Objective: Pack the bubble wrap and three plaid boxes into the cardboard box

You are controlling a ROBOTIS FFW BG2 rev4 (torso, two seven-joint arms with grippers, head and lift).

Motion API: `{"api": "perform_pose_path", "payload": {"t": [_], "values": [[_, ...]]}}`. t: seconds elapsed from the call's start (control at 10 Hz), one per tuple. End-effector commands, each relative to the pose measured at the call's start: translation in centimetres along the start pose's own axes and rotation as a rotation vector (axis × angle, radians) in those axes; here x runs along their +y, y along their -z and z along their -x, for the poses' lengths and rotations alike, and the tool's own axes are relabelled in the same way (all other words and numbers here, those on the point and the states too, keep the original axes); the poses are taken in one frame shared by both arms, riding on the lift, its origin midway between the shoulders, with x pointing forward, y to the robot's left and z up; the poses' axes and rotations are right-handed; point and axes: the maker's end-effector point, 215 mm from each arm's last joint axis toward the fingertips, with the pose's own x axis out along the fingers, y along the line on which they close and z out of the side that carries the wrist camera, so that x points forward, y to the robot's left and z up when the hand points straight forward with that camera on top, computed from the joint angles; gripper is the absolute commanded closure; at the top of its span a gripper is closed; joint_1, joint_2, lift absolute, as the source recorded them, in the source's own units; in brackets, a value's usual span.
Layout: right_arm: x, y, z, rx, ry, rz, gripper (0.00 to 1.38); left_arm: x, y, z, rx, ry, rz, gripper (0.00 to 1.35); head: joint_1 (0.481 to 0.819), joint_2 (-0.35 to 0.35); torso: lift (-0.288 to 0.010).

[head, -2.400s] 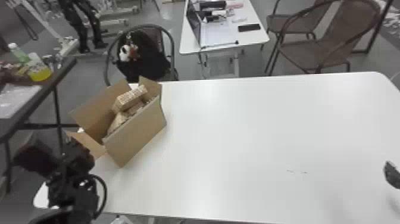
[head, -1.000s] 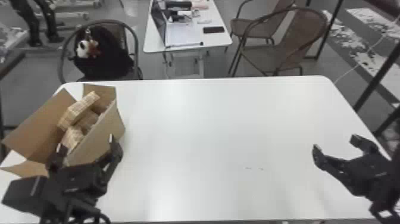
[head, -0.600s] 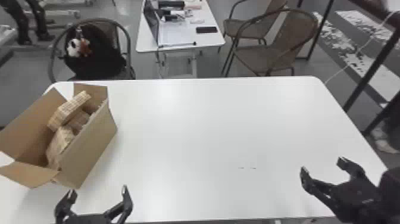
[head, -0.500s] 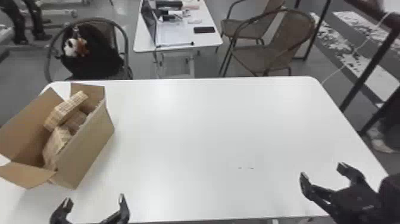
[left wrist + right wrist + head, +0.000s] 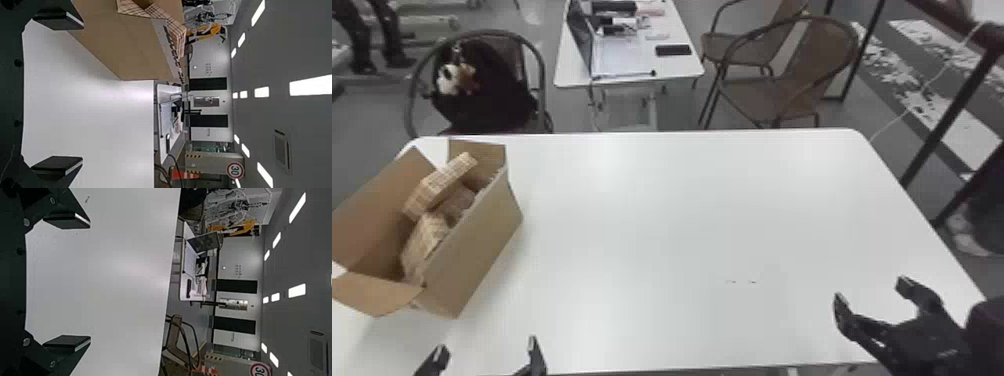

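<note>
The open cardboard box (image 5: 482, 245) stands at the table's left side, flaps up and outward. Inside lie plaid boxes: one (image 5: 439, 185) tilted on top toward the back, another (image 5: 427, 237) nearer the front, a further one (image 5: 457, 202) between them. Some bubble wrap (image 5: 488, 184) seems to show along the inner right wall. My left gripper (image 5: 486, 350), at the front edge near the box, is open and empty; in its wrist view the left gripper (image 5: 83, 94) has fingers wide apart beside the cardboard box (image 5: 129, 47). My right gripper (image 5: 872, 290) is open over the right front; its wrist view shows the right gripper (image 5: 90, 282) empty.
The white table (image 5: 682, 210) extends from the box to the right. Beyond its back edge stand a chair with a black bag (image 5: 482, 95), brown chairs (image 5: 772, 95) and a smaller table (image 5: 627, 55) with a laptop.
The head view has swung right, so the box and table sit farther left in it. My left gripper has drawn back from beside the box to the front edge. The right gripper has come into view.
</note>
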Motion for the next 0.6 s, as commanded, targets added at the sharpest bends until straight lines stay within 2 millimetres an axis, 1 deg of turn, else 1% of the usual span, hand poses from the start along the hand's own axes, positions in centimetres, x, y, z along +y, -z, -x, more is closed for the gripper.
{"api": "perform_pose_path", "payload": {"t": [0.0, 0.5], "values": [[-0.01, 0.05, -0.03, -0.001, 0.001, -0.003, 0.25, -0.06, 0.05, -0.01, 0.001, -0.003, 0.004, 0.10, 0.695, 0.001, -0.132], [-0.03, -0.05, -0.03, -0.003, 0.001, 0.001, 0.25, 0.02, -0.28, -0.20, -0.010, -0.005, 0.008, 0.10, 0.695, 0.002, -0.132]]}}
